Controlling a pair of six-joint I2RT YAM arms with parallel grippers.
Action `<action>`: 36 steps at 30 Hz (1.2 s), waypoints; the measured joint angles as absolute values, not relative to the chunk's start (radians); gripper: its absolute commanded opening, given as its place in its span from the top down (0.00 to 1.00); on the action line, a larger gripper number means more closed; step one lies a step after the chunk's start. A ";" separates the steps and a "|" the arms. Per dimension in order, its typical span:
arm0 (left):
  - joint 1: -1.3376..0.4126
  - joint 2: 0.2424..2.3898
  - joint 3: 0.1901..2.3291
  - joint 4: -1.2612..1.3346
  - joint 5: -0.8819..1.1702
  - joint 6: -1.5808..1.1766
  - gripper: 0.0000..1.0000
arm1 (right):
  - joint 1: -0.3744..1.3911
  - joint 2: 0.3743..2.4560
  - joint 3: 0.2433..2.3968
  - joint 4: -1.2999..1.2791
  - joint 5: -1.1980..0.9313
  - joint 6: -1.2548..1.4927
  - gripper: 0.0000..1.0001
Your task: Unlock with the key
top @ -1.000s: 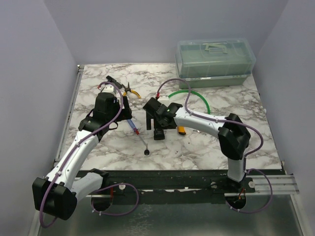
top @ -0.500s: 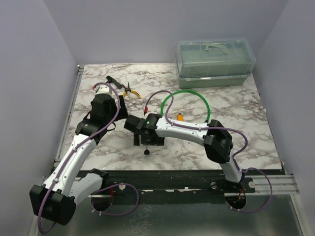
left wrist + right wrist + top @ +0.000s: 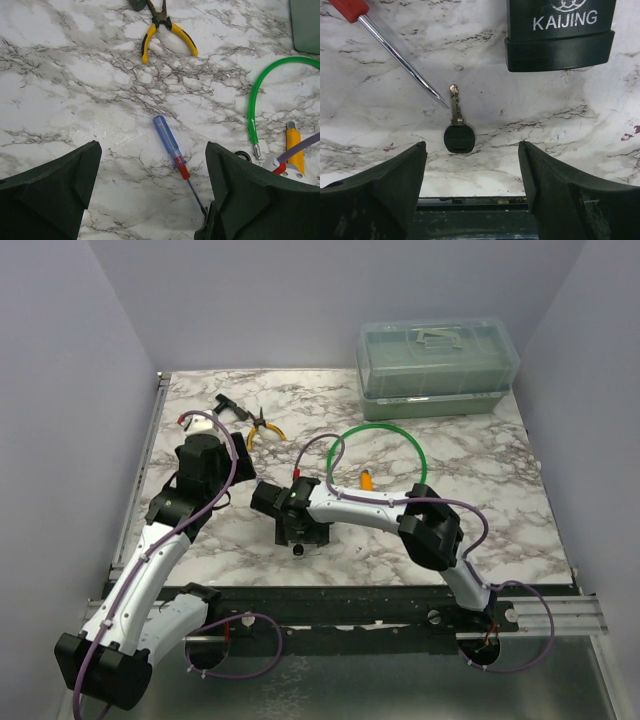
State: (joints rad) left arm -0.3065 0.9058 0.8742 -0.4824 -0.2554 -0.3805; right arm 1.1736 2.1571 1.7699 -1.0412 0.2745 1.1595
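The key [image 3: 458, 131] lies on the desk [image 3: 560, 125] near its near edge, under the right tool [image 3: 472, 162], which is spread apart and empty. The padlock [image 3: 559, 35] beyond is cut off by the frame. The left tool [image 3: 152, 167] is spread apart too.

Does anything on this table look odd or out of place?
Nothing looks spilled or broken. One crowded spot: the screwdriver has its tip almost against the key, close to the padlock.

Bright even overhead light; soft short shadows; all three views sharp
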 measured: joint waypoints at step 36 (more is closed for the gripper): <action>-0.307 0.888 0.874 -0.482 -0.254 -0.381 0.07 | 1.179 2.247 1.818 -1.035 0.253 1.044 0.84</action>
